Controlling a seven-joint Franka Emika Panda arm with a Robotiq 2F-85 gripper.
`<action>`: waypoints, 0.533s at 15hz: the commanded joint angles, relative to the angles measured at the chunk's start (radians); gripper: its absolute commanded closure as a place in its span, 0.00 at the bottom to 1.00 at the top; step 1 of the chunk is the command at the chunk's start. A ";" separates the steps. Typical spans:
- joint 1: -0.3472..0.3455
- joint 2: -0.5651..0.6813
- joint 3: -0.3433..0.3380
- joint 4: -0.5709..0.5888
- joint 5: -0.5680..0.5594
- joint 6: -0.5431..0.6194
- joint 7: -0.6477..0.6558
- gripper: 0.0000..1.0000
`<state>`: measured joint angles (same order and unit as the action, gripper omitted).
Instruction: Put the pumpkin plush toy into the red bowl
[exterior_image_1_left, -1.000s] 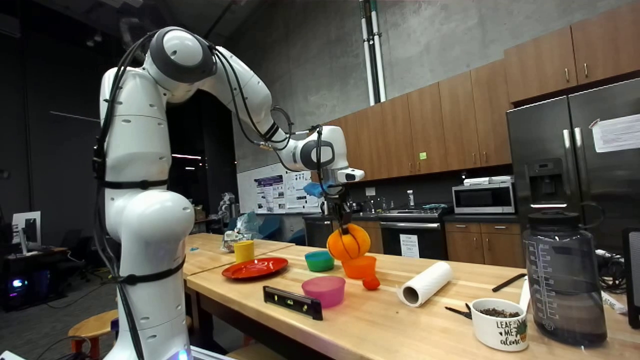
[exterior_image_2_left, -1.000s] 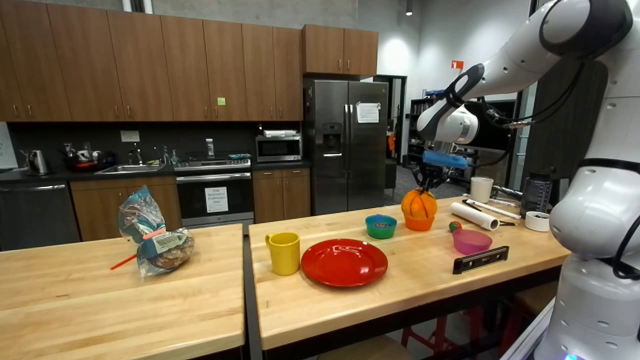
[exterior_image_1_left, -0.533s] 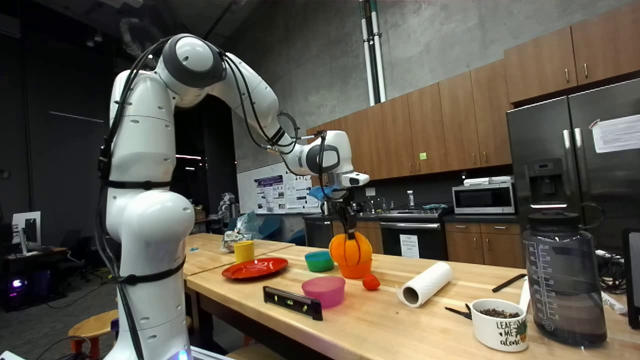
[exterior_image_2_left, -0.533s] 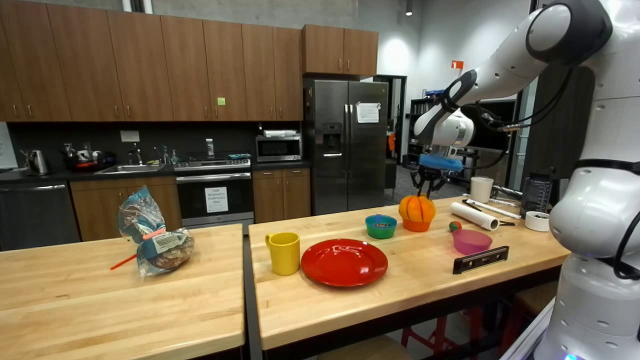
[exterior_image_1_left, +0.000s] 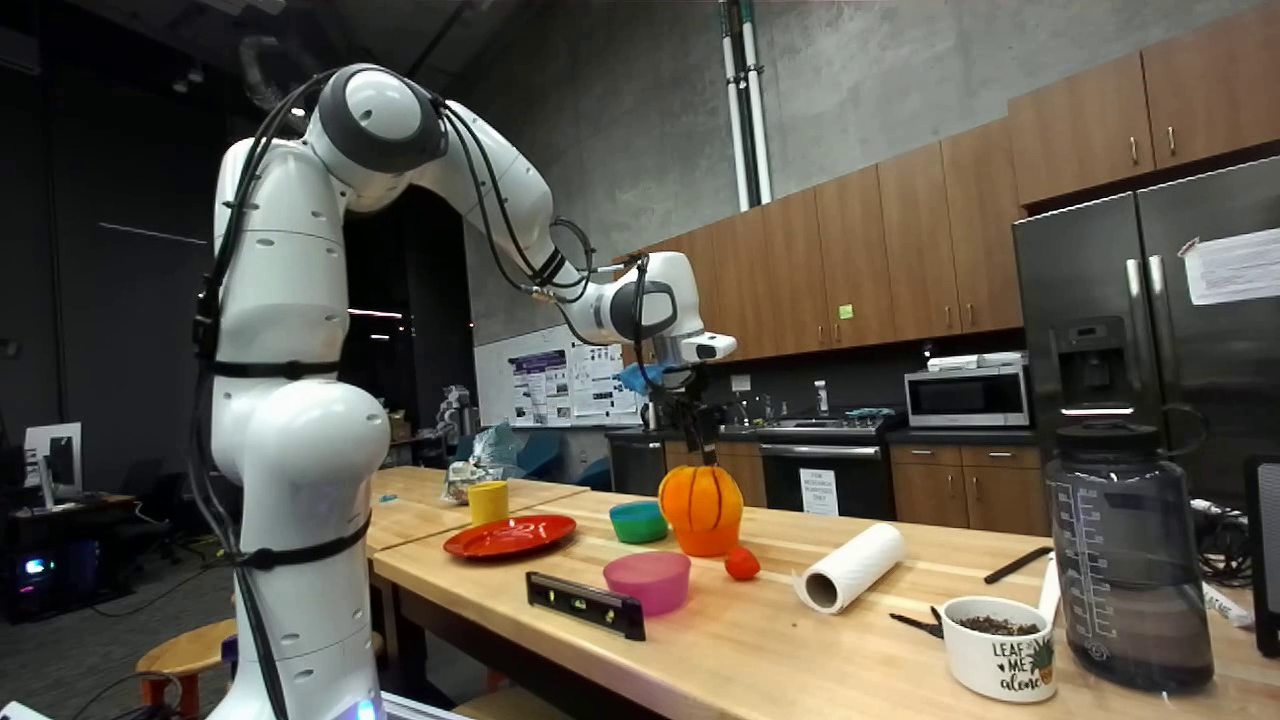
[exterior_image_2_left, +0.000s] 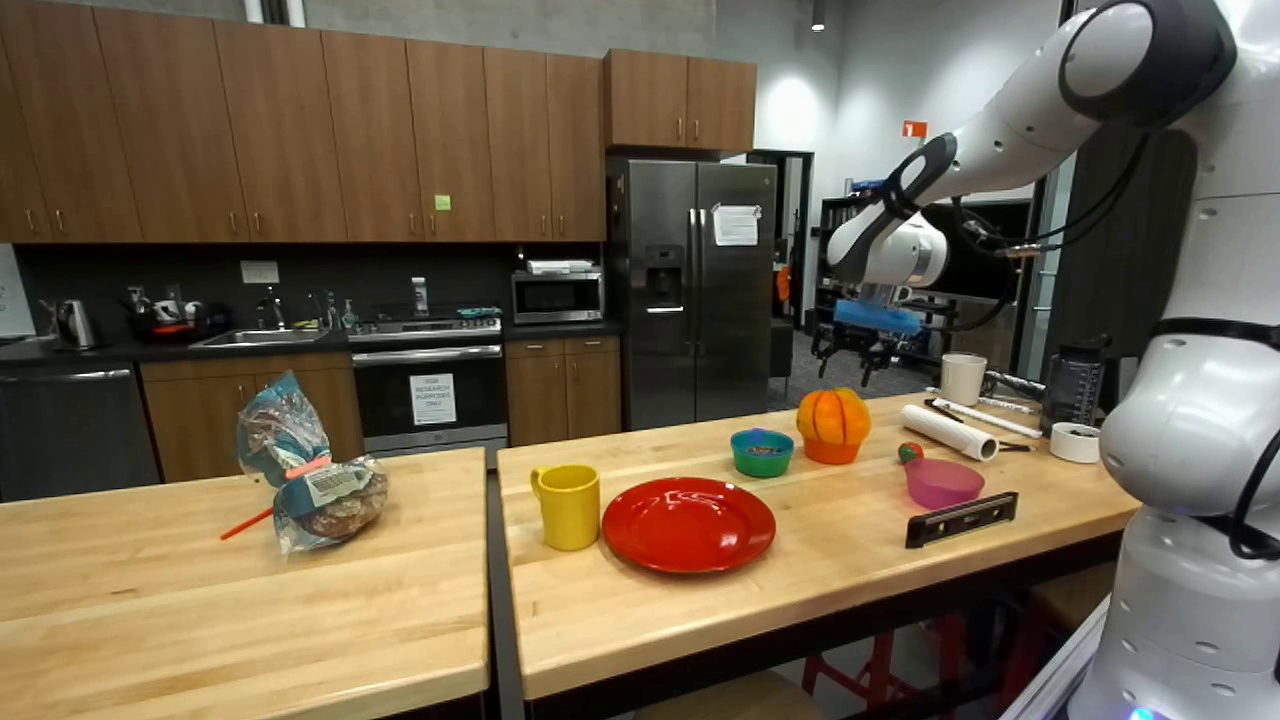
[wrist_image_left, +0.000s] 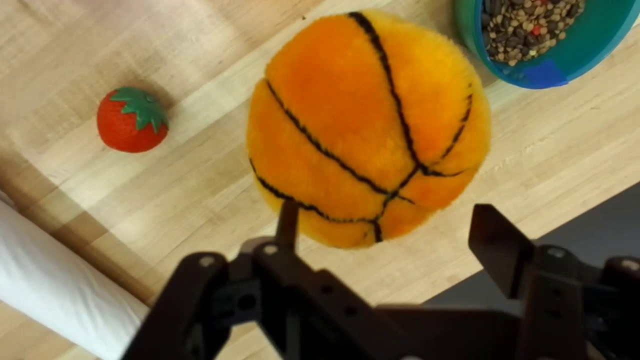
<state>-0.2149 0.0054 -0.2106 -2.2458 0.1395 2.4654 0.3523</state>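
Wrist view shows, nearest, the black two-finger gripper (wrist_image_left: 387, 216), its fingers widely spread and holding nothing. Below them is the round orange plush pumpkin (wrist_image_left: 340, 120); in both exterior views it rests in the mouth of the small orange-red plastic bowl (exterior_image_2_left: 832, 453), upon the wooden table (exterior_image_2_left: 840, 525).

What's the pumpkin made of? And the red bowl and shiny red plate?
The pumpkin plush toy seems fuzzy fabric: short fluff shows in the wrist view. The red bowl is probably plastic: its side looks smooth and evenly colored. The red plate is glossy, with bright reflections; glazed ceramic or plastic, I can't tell.
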 joint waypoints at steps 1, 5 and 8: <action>0.015 -0.073 0.014 -0.035 0.001 -0.026 -0.020 0.00; 0.034 -0.147 0.034 -0.063 0.006 -0.082 -0.070 0.00; 0.039 -0.201 0.050 -0.081 -0.037 -0.135 -0.079 0.00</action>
<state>-0.1754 -0.1119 -0.1719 -2.2838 0.1406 2.3800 0.2912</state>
